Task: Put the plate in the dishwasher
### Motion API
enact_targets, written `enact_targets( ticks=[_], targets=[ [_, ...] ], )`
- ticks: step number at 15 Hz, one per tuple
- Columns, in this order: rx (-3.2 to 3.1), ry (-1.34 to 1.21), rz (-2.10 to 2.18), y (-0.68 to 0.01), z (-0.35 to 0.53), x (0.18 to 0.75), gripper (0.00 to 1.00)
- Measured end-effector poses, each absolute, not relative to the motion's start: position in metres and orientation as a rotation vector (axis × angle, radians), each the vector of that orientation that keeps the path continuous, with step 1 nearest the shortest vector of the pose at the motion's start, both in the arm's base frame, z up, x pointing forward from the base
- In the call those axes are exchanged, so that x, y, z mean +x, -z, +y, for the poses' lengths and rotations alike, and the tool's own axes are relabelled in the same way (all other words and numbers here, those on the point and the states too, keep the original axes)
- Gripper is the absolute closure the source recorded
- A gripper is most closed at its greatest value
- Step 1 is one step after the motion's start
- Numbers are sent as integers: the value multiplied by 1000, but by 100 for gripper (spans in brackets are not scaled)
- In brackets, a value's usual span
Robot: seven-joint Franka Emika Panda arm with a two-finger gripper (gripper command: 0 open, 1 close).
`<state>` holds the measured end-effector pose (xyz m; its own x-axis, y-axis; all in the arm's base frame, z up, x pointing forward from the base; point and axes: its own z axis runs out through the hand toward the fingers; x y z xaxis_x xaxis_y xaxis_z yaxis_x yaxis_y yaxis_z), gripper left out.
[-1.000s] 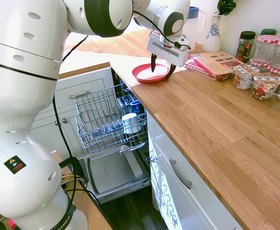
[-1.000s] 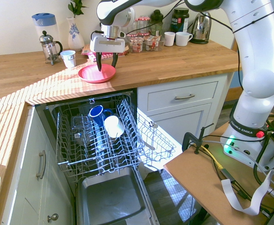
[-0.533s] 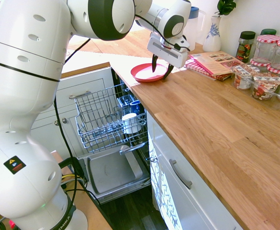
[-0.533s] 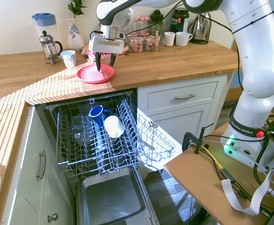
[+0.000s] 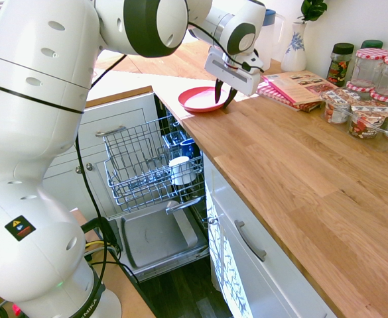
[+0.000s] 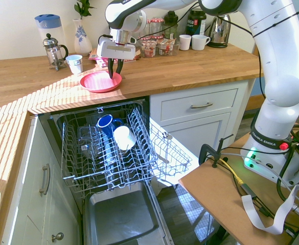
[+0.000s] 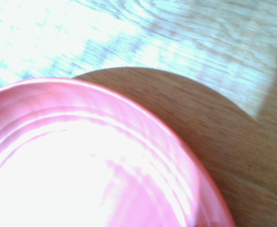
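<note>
Our end effector [image 6: 115, 68] part-open, fingers straddling rim of plate [image 6: 99, 82] on counter [image 6: 200, 70], grip unclear; closing off-centre could skid plate over edge towards rack [image 6: 106, 158]

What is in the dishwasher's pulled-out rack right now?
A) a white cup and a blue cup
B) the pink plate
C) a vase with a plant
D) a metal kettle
A, because the white cup and the blue cup sit in the wire rack, while the pink plate is up on the counter.
</note>
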<state>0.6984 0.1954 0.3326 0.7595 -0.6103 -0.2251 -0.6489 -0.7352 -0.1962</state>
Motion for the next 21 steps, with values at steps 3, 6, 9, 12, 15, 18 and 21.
enact_targets(
  ticks=[3, 6, 9, 12, 15, 18, 21],
  targets=[
    [-2676, -214, 989, -330, 193, 700, 100],
    [-2672, -203, 975, -336, 191, 701, 100],
    [-2754, -126, 969, -361, 184, 698, 100],
    [-2932, 33, 943, -422, 205, 678, 100],
    [-3116, 168, 767, -476, 281, 644, 100],
    [-3284, 338, 571, -484, 389, 595, 100],
    [-3442, 535, 371, -443, 474, 549, 100]
  ],
)
